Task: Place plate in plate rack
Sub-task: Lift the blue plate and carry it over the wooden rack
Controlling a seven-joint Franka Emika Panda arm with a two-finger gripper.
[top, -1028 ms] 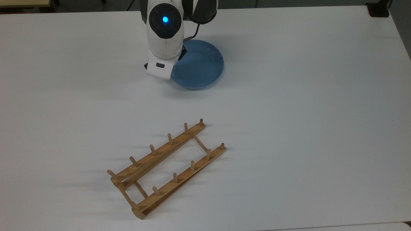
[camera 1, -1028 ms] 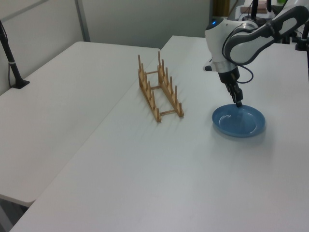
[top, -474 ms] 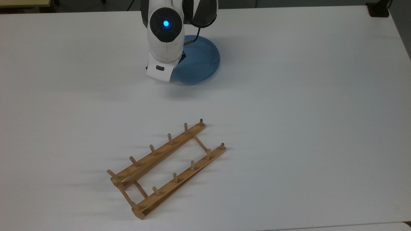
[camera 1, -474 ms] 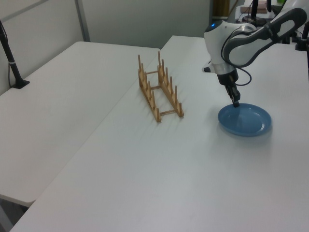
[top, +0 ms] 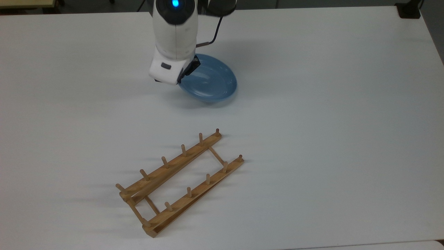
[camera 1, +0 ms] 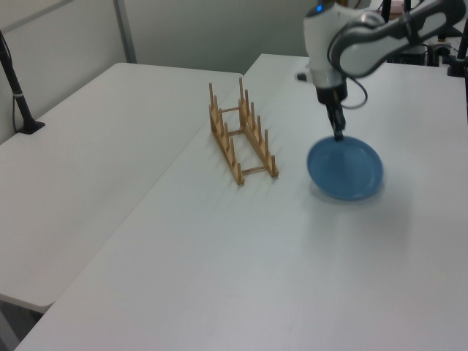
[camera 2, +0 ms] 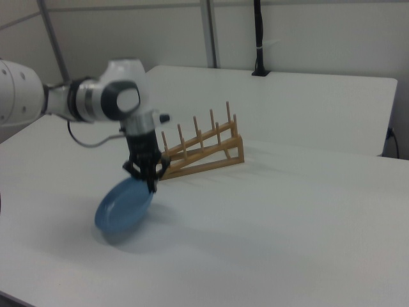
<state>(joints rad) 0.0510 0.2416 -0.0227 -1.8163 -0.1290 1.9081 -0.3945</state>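
The light-blue plate (top: pixel 210 83) (camera 1: pixel 347 168) (camera 2: pixel 123 206) hangs tilted above the white table, one edge raised. My gripper (top: pixel 185 71) (camera 1: pixel 338 134) (camera 2: pixel 151 183) is shut on the plate's raised rim, the arm coming down from above. The wooden plate rack (top: pixel 180 182) (camera 1: pixel 241 135) (camera 2: pixel 201 153) stands on the table with nothing between its pegs. In the top view the rack lies well below the plate; in the right view it stands just behind and to the right of my gripper.
The white table (top: pixel 329 121) spreads wide on all sides of the rack. A black clamp base (top: pixel 409 10) sits at the top view's far right corner. A black post (camera 1: pixel 18 95) stands on the neighbouring table in the left view's left.
The plate has left the table and tipped up by its gripped rim. Arm and plate have risen and shifted a little toward the rack.
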